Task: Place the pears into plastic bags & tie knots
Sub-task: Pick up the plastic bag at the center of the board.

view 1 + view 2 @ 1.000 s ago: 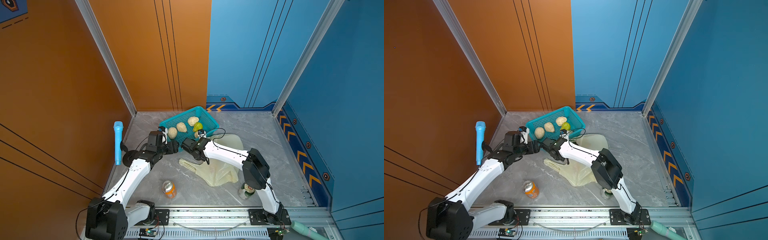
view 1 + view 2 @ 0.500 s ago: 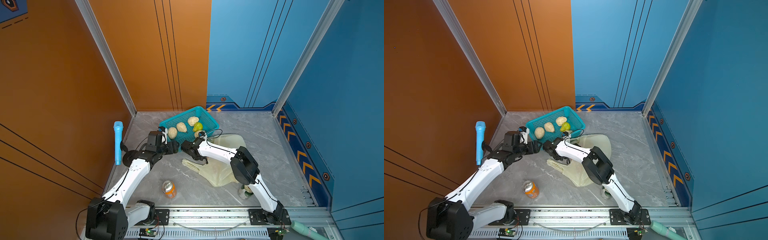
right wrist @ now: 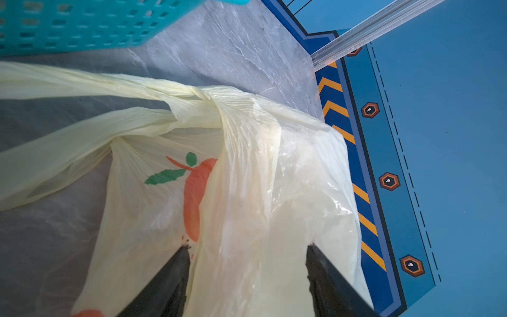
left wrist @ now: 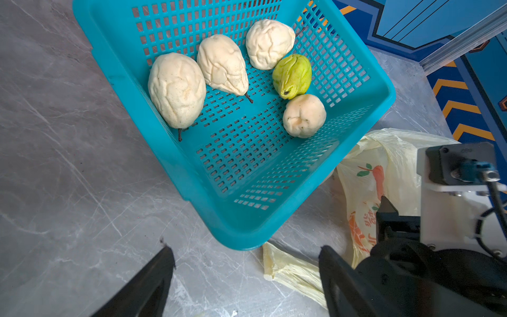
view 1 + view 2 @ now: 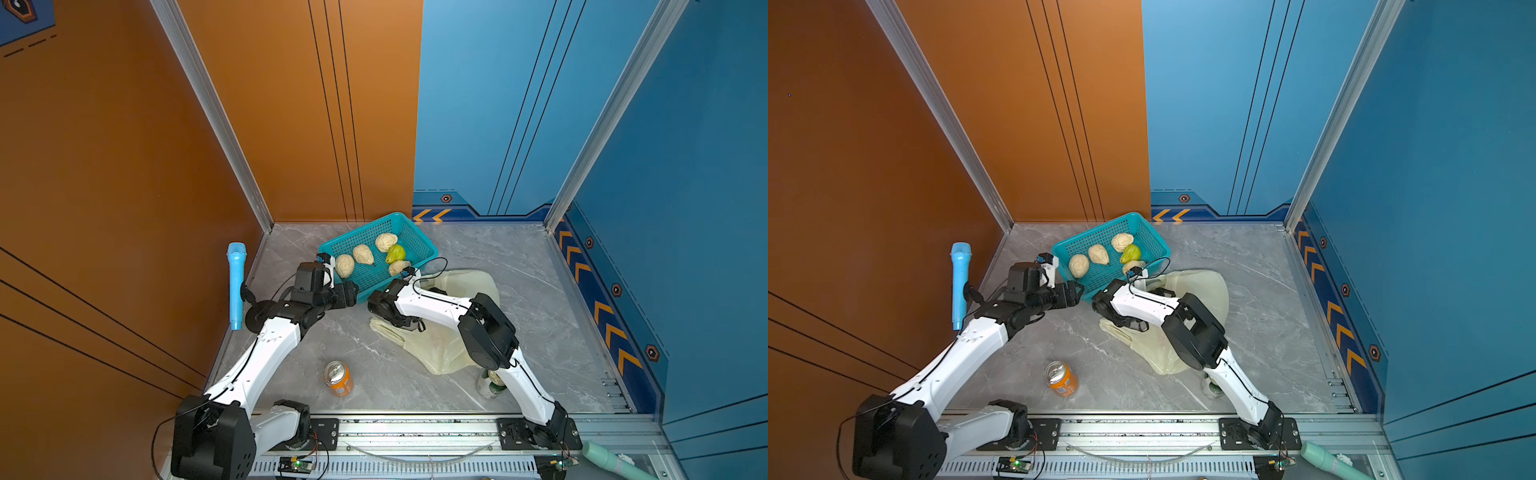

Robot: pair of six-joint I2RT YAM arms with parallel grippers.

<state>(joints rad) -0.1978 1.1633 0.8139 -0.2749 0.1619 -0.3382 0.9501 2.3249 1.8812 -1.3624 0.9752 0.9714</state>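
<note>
Pears: five in basket, none bagged.
Bag: limp, unknotted.
Left jaws: released.
Right jaws: released, astride bag.

This looks like a robot test lab, a small booth. A long metal rail runs along the front. Bolted to it are a white left arm and a white right arm. Behind the rail lies a gray stone-look floor, shut in by an orange wall and a blue wall. Right by the rail a tiny board glows green
</note>
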